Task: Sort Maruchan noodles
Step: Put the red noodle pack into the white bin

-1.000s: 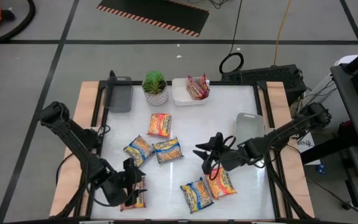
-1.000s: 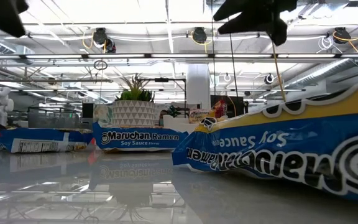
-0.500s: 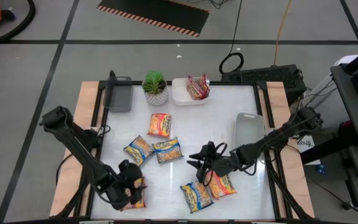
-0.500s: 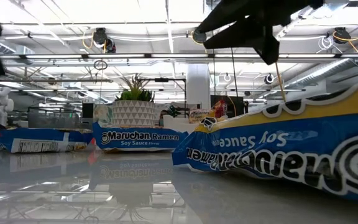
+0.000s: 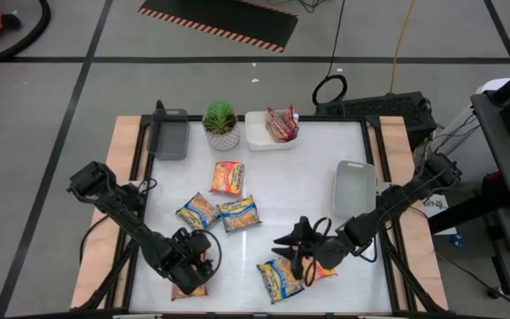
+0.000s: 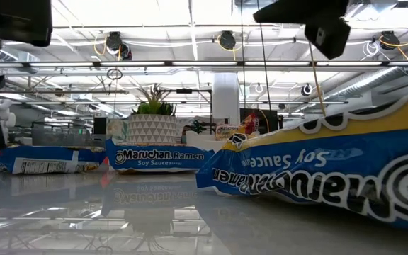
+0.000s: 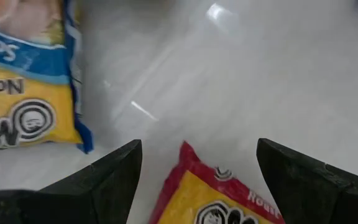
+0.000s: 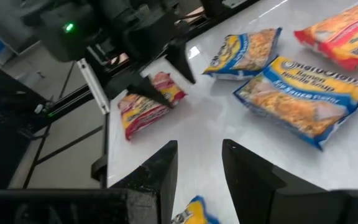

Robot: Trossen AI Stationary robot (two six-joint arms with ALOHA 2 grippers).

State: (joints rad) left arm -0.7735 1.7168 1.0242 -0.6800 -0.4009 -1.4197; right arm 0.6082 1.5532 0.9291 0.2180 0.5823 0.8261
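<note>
While the sorting is only partly done, both arms are working along the near edge of the table (image 5: 343,142), each one poised at its own packet.

The left gripper (image 5: 195,262) is down at the near-left corner with its fingers spread wide and nothing between them. The left wrist view is showing the red-trimmed packet (image 7: 219,199) lying flat on the white surface directly in the gap between the two fingers, one corner pointing forward; a blue-trimmed packet (image 7: 27,74) is lying off to one side, outside the span of the fingers. From above, that red-trimmed packet is sitting just under and near of the gripper, its long axis running roughly front to back.

The right gripper (image 5: 297,251) is hanging at the near centre-right, fingers parted only a narrow way and gripping nothing. It is pointing left, with another blue-trimmed packet (image 5: 279,277) just near of its tips and an orange-red packet (image 5: 320,266) partly under the arm.

The other noodles are lying farther off: two blue-trimmed packets (image 5: 218,213) touching near the table's middle, a red one (image 5: 227,176) beyond them, and more red packets already resting in the white tray (image 5: 257,137) at the far edge beside the plant (image 5: 221,123).

As I judge it, the left arm is the better placed: its packet is already centred between open fingers, so closing them should suffice.
</note>
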